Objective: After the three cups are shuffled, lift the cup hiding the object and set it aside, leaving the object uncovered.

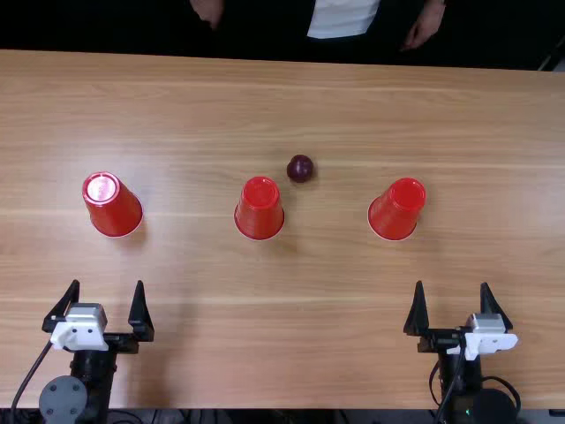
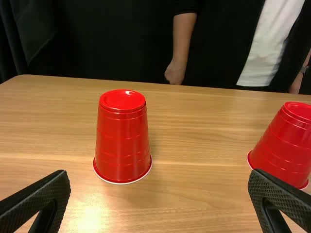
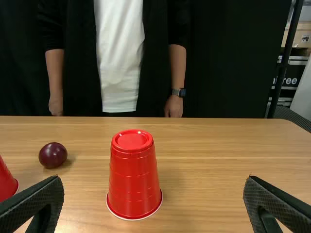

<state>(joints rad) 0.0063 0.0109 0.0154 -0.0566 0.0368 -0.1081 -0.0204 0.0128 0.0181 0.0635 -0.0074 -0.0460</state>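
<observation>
Bright even light; faint soft shadows; glare patch on table [image 2: 90, 216].

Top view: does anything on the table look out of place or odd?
The dark ball lies uncovered on the table, just beyond the middle cup, though the game needs it hidden. Nothing else stands out.

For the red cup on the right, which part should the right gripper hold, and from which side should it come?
Probably the upper wall of the right cup, under its closed base, with the right gripper coming level from the near edge of the table, one finger on each side. The cup stands upside down and narrows upward, so that part fits easily between the open fingers.
</observation>
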